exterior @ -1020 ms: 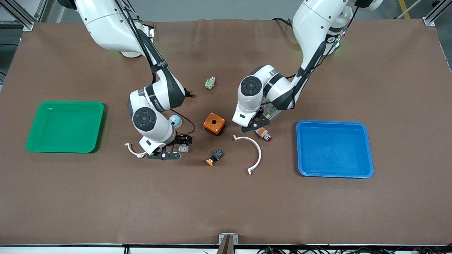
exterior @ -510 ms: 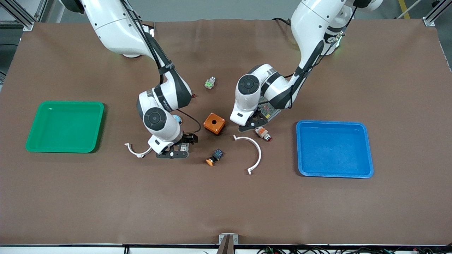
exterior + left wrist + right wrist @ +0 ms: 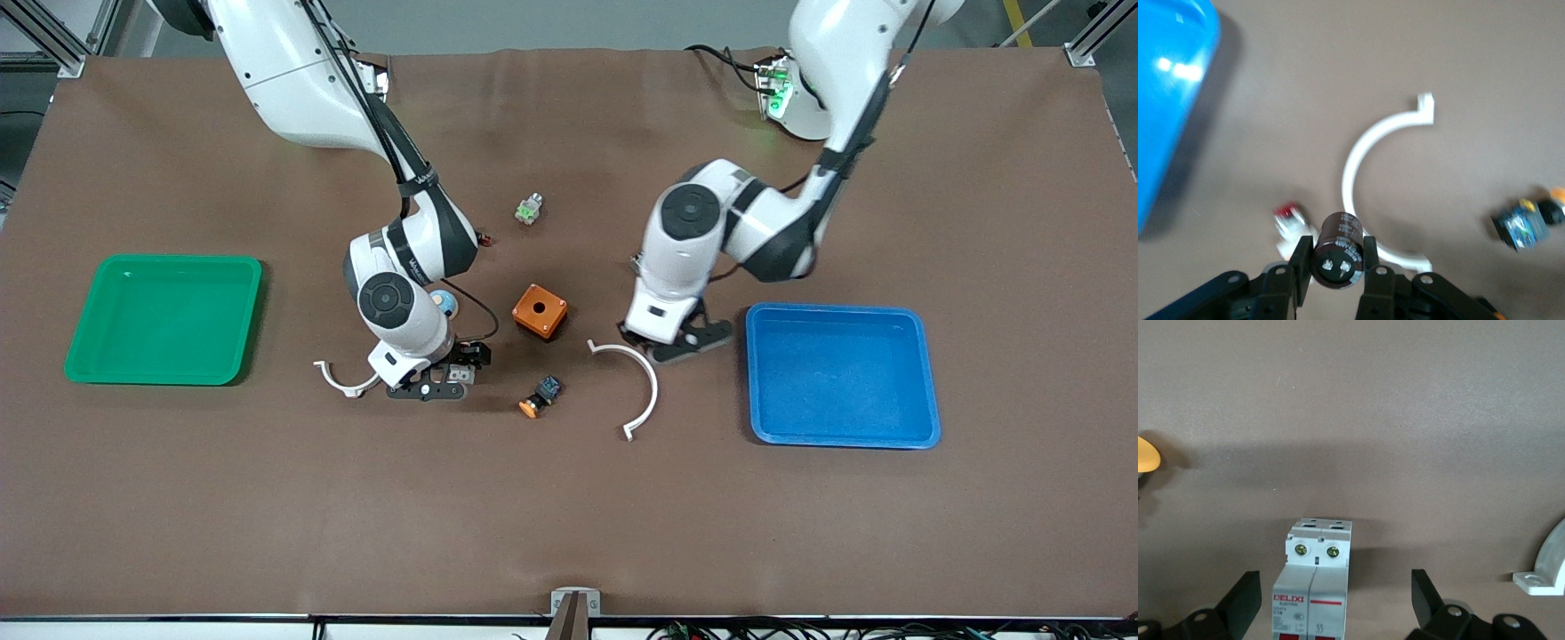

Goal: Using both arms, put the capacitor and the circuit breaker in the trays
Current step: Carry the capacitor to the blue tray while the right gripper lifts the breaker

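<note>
- Sitting low at the table, my right gripper (image 3: 437,384) is spread wide with the circuit breaker (image 3: 1313,583) lying between its fingers (image 3: 1245,603), touching neither one; the block rests on the table beside the small white clip (image 3: 342,378) and nearer the front camera than the blue-topped knob (image 3: 442,304)
- Judging from the right wrist view, the breaker's long axis runs straight out from the gripper, so the jaws face its two long sides and closing should catch it across the narrow width
- Past the orange box (image 3: 540,311) and the black-and-orange button (image 3: 540,396), the big white half ring (image 3: 636,382) lies between the two arms
- My left gripper (image 3: 680,342) is clamped on the capacitor (image 3: 1339,249), held up over the table just beside the half ring, with a red-capped button (image 3: 1291,223) under it
- The blue tray (image 3: 925,373) lies toward the left arm's end, close by the capacitor, so I judge that drop comes first; the green tray (image 3: 89,356) is well apart from the breaker
</note>
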Controlling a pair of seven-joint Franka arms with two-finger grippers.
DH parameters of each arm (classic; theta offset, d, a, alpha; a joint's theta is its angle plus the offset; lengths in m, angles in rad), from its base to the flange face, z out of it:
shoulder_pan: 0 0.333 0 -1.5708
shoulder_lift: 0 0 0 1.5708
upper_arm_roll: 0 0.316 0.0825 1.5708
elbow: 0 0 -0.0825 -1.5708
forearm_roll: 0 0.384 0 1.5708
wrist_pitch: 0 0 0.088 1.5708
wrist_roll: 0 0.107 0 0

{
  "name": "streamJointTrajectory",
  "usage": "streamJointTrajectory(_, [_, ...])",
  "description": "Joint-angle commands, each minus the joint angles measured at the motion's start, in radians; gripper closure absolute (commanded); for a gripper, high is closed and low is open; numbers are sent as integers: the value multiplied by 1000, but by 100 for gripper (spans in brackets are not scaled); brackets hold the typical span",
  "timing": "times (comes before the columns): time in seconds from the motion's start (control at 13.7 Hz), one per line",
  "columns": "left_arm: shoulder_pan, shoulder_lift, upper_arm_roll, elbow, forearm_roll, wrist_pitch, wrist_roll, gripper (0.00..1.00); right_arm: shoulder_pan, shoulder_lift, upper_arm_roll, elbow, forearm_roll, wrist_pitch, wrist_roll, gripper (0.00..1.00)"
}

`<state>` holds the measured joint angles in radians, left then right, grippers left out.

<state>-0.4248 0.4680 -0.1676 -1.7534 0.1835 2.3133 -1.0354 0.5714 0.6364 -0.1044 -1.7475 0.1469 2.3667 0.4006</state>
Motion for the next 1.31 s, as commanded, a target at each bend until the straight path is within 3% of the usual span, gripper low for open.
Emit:
streamJointTrajectory(0.0, [98, -46, -9, -17, 17, -58, 159, 99, 4, -15, 3, -12, 11, 6, 11, 9])
streamJointTrajectory(0.15, [165, -60, -9, -17, 19, -121, 271, 100, 8, -15, 3, -12, 11, 6, 11, 23])
streamJointTrajectory(0.51, [319, -49, -12, -35, 19, -124, 458, 100, 10, -17, 3, -10, 11, 2, 11, 70])
streamJointTrajectory(0.66, [368, -48, -12, -47, 19, -124, 517, 99, 10, -20, 3, -4, 11, -6, 11, 82])
streamJointTrajectory(0.87, [408, -31, -13, -58, 19, -115, 561, 99, -2, -82, 0, 20, 10, -100, 24, 84])
streamJointTrajectory(1.24, [454, 18, -13, -86, 19, -39, 578, 99, -109, -207, -70, 221, 3, -585, -87, 83])
